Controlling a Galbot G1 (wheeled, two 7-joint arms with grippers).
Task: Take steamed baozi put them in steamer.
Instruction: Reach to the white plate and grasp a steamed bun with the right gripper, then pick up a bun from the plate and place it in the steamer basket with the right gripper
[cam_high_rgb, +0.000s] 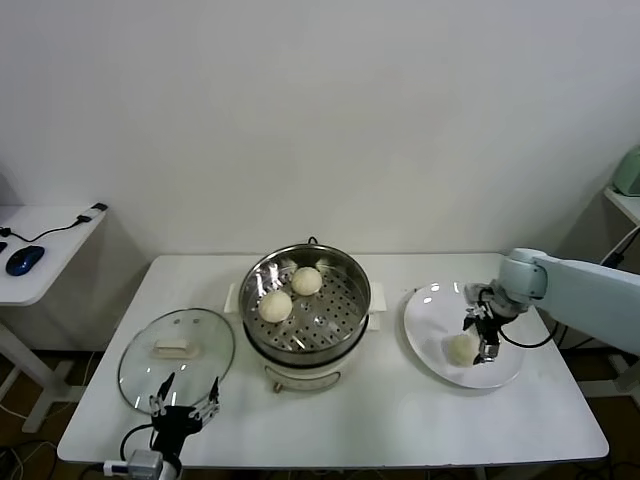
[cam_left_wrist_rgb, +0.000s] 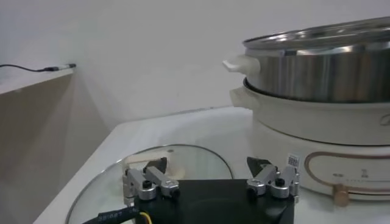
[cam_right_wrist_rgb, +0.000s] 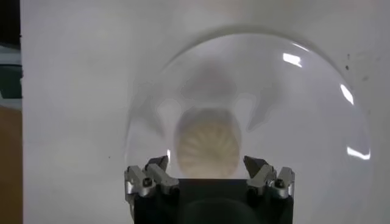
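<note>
The steamer (cam_high_rgb: 362, 292) stands mid-table, a shiny pot on a white base, with two steamed baozi (cam_high_rgb: 307, 281) (cam_high_rgb: 275, 305) on its perforated tray. A third baozi (cam_high_rgb: 460, 348) lies on the white plate (cam_high_rgb: 435, 305) to the right. My right gripper (cam_high_rgb: 482, 338) hovers over that bun, open. In the right wrist view the baozi (cam_right_wrist_rgb: 207, 143) sits on the plate (cam_right_wrist_rgb: 304, 109) just beyond the right gripper (cam_right_wrist_rgb: 207, 163), in line with the gap between the fingertips and untouched. My left gripper (cam_high_rgb: 187, 392) waits open near the table's front left edge.
A round glass lid (cam_high_rgb: 175, 350) with a white handle lies flat left of the steamer; in the left wrist view the lid (cam_left_wrist_rgb: 195, 157) lies right ahead of the left gripper (cam_left_wrist_rgb: 207, 164), with the steamer (cam_left_wrist_rgb: 323, 73) to the right. A side desk holds a blue mouse (cam_high_rgb: 24, 260).
</note>
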